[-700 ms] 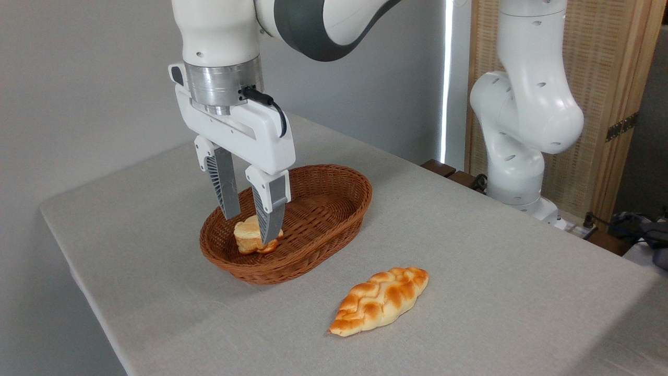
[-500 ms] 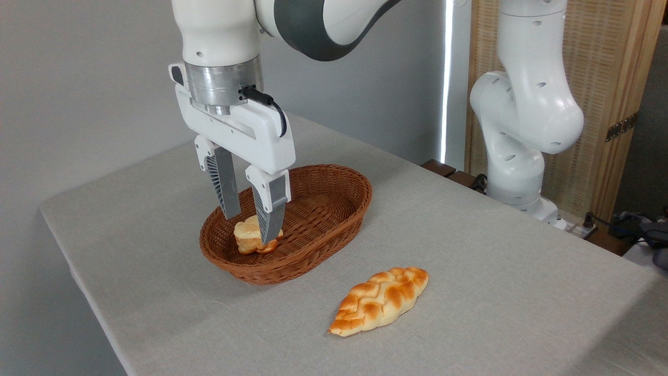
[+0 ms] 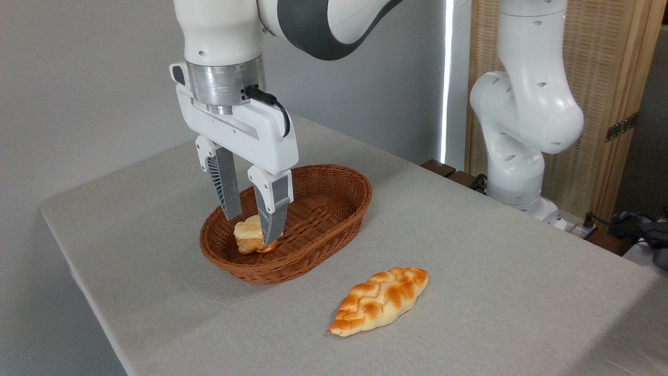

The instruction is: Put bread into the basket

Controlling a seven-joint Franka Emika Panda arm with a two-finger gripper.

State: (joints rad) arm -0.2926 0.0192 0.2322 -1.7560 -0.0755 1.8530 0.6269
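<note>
The reddish-brown wicker basket (image 3: 334, 209) sits left of the table's middle. A small pale bun (image 3: 247, 235) lies inside its near-left end, partly hidden by my nearer finger. My gripper (image 3: 251, 228) hangs straight over the bun, open, its two grey fingers astride the bun with a gap to the farther finger. The long braided golden loaf (image 3: 380, 300) rests on the tablecloth in front and to the right of the basket, well apart from the gripper.
The grey tablecloth (image 3: 496, 292) covers the table, whose edges fall away at the left and front. The arm's white base (image 3: 522, 130) stands at the back right before a woven screen (image 3: 600, 78). Cables and dark gear (image 3: 642, 230) lie beyond the right edge.
The gripper has barely moved; the bun stays lying in the basket and the loaf has not moved.
</note>
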